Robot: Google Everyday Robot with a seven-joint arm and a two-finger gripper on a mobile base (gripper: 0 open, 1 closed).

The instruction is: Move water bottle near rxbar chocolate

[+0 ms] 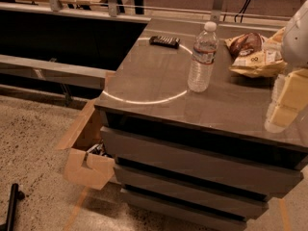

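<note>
Nearest, to the right of and in front of the water bottle (pixel 202 57), the gripper (pixel 288 102) hangs over the grey cabinet top (pixel 144 85), not touching the bottle; spread or closed, I cannot tell. The bottle stands upright. Just behind-right lies a snack bag (pixel 255 57). Farther back-left, well apart, lies the rxbar chocolate (pixel 164 41), probably the bottle's destination

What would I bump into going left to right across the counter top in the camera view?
rxbar chocolate → water bottle → snack bag → gripper, over the counter's right edge.
</note>
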